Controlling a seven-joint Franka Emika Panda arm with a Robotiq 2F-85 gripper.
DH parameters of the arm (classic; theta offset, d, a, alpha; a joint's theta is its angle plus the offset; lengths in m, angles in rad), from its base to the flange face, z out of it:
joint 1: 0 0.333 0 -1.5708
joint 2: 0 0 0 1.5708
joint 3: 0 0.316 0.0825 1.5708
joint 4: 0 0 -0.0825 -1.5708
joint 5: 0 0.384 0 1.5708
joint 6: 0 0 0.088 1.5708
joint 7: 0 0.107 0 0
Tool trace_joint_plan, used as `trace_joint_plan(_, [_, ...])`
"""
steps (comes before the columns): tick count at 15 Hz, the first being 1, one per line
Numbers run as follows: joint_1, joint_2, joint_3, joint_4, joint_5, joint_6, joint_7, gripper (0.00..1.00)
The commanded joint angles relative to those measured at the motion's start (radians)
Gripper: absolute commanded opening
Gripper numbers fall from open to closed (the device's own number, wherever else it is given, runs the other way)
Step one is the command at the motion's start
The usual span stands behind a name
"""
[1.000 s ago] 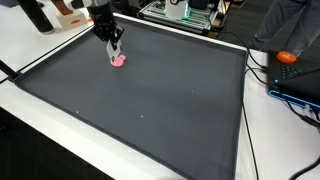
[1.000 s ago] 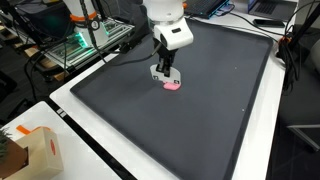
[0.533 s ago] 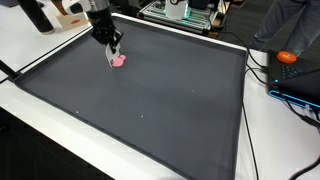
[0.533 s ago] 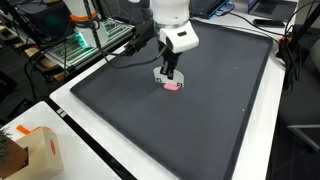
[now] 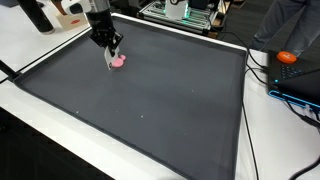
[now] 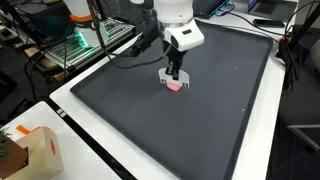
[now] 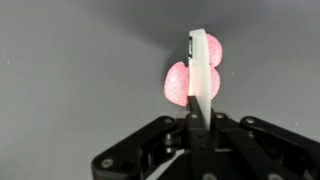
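A small pink lump lies on the large black mat. My gripper points down right beside it, shut on a thin white flat blade. In the wrist view the gripper comes in from the bottom. The blade runs up from between the closed fingers and lies across the pink lump, hiding its middle. I cannot tell whether the blade's tip touches the mat.
White table borders the mat. An orange object and cables lie past one mat edge. A cardboard box sits at one table corner, and a rack of electronics stands beyond the mat.
The arm has shifted a little sideways, bringing the gripper and blade closer over the pink lump. The lump has hardly moved.
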Motion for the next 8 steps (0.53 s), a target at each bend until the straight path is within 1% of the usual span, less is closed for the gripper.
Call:
trace_joint_plan(1, [0.021, 0.035, -0.029, 0.023, -0.078, -0.016, 0.056, 0.01])
trace_joint_plan(4, [0.043, 0.044, -0.069, 0.025, -0.169, -0.091, 0.13, 0.01])
trace_joint_plan(5, [0.043, 0.046, -0.071, 0.024, -0.182, -0.123, 0.139, 0.01])
trace_joint_plan(8, [0.027, 0.047, -0.057, 0.023, -0.172, -0.195, 0.113, 0.01])
